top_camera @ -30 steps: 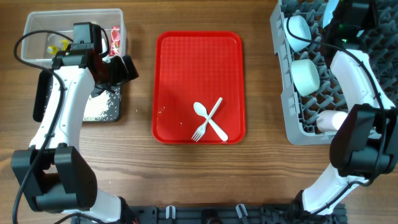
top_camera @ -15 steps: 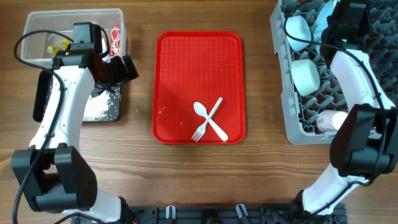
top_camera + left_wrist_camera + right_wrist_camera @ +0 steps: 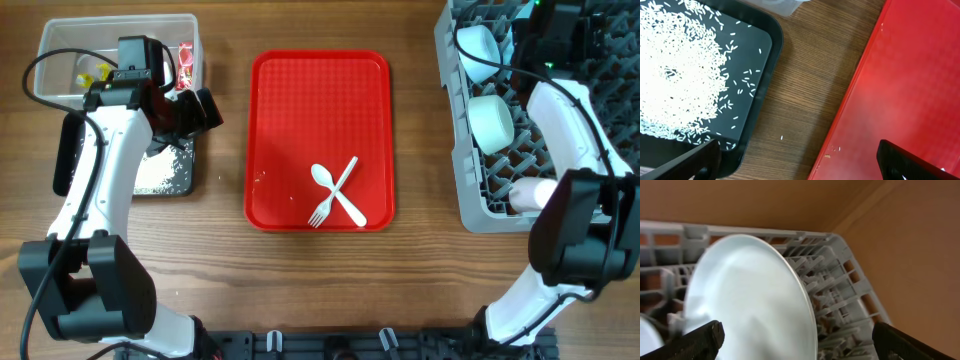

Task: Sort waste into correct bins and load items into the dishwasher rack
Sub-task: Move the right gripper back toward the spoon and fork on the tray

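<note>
Checking the dishwasher rack (image 3: 485,215), we log the plate (image 3: 750,305) on edge inside, right hand (image 3: 796,332) open over it, left hand (image 3: 799,150) open well apart.

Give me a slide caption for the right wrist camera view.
Open right claw facing a pale blue plate propped on edge in the grey dishwasher rack.

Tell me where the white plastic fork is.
Overhead view: the white plastic fork lies crossed with the white plastic spoon on the red tray's lower half, mid-table.
</note>
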You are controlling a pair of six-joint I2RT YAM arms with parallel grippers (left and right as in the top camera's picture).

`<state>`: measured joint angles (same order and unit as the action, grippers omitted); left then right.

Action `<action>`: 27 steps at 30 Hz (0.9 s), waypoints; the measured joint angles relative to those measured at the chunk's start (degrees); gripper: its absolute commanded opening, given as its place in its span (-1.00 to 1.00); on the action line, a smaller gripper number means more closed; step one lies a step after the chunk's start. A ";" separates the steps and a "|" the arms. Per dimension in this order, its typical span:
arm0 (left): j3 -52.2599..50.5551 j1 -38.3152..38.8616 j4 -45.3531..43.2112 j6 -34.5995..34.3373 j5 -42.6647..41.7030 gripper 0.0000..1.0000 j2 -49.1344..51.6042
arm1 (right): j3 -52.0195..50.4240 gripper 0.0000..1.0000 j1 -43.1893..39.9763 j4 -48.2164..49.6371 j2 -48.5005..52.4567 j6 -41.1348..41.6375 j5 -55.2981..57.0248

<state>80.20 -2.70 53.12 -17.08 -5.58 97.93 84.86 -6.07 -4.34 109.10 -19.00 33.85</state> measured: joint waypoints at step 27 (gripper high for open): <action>0.00 0.00 -0.02 0.00 0.17 1.00 0.00 | 0.13 0.99 24.15 -52.04 -20.52 19.26 -45.70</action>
<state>80.20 -2.70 53.10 -17.08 -5.41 97.93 84.99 18.09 -56.38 88.58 0.25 -11.86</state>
